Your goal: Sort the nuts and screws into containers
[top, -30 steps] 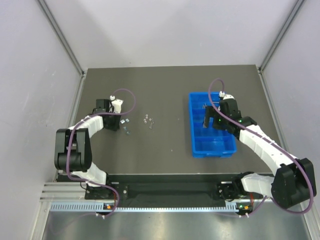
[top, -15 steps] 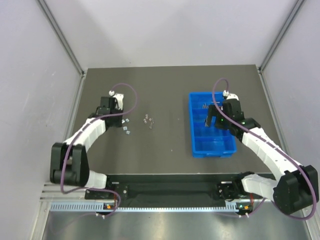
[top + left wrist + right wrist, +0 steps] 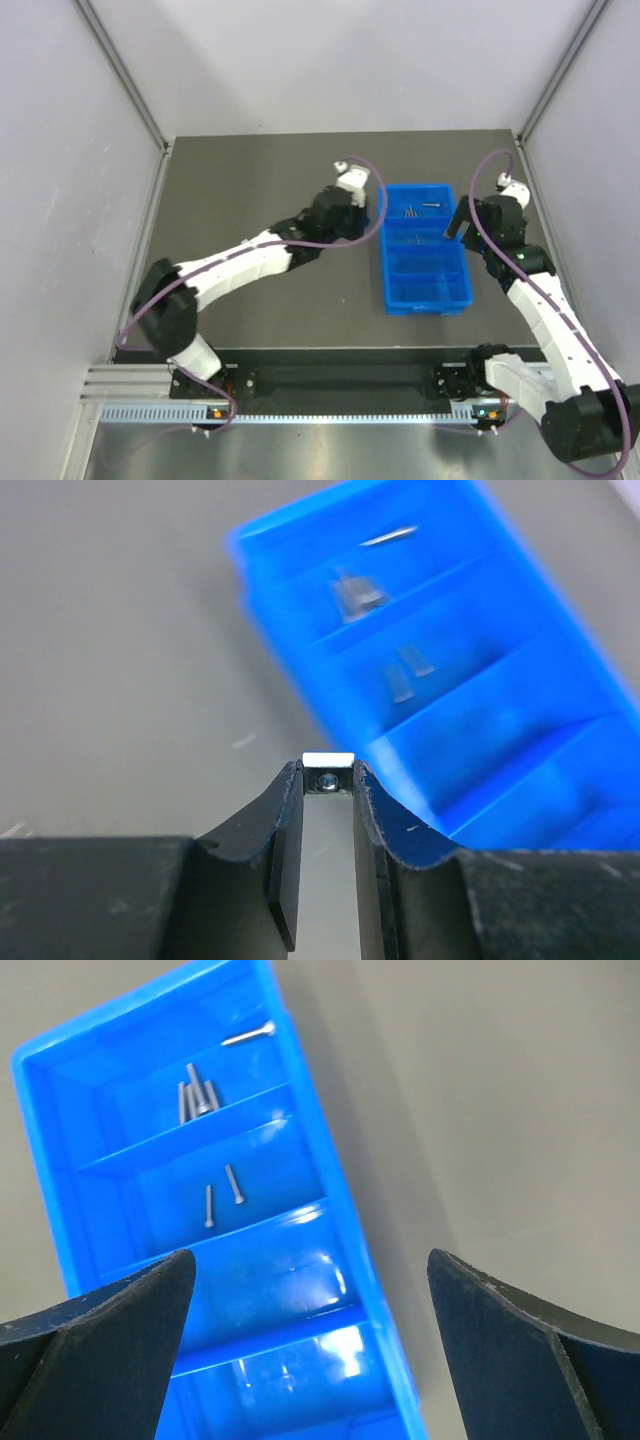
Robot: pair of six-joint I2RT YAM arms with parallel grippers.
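nut (image 3: 329, 768) pinched in left gripper (image 3: 329, 780), hidden from overhead

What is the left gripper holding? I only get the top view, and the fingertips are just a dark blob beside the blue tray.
Observer: The left wrist view shows a small square nut pinched between the tips of the left gripper.
Operator: Any nuts in the tray?
Observer: None that I can see. The right wrist view shows only screws in the tray: a small cluster plus one loose in the end compartment, and two in the next.
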